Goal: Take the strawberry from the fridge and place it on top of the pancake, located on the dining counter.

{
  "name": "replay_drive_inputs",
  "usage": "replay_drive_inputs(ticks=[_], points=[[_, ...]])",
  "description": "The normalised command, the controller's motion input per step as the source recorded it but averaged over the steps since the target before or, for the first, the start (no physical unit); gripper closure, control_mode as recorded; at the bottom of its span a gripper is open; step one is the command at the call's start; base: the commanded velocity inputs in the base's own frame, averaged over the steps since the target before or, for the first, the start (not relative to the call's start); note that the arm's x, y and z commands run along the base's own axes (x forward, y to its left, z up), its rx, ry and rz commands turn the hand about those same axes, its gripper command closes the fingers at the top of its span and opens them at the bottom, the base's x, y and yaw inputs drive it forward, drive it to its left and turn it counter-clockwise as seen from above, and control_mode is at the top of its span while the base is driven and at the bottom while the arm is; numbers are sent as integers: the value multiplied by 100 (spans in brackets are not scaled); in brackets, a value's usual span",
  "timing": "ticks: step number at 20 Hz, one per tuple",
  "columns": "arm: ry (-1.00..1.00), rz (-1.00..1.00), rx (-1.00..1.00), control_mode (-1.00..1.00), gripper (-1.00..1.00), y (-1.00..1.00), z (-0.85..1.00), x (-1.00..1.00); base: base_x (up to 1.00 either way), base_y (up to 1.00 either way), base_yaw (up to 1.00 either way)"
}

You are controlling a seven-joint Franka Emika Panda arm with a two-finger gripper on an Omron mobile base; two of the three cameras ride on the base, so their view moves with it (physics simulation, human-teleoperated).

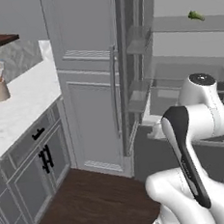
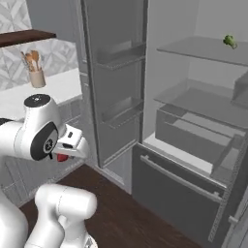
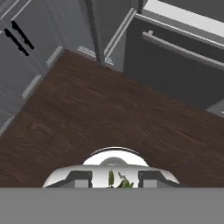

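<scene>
gripper (image 2: 62, 156) closed on strawberry (image 2: 62, 157) | held low, near the fridge (image 2: 184, 121) | for carrying to pancake

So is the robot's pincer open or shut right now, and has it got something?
Pincer: shut on the strawberry, a small red thing between its fingertips.
</scene>
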Motion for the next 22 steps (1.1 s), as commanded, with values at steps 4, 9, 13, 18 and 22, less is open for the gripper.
replay_drive_inputs(ticks=[4, 9, 13, 18, 22], points=[[0, 0, 0, 100, 100, 0, 0, 0, -97, 0, 72], [0, 0, 0, 100, 100, 0, 0, 0, -87, 17, 71], [0, 0, 0, 100, 100, 0, 0, 0, -46, 72, 72], [0, 0, 0, 100, 100, 0, 0, 0, -12, 100, 63], [0, 0, 0, 100, 100, 0, 0, 0, -9, 100, 48]])
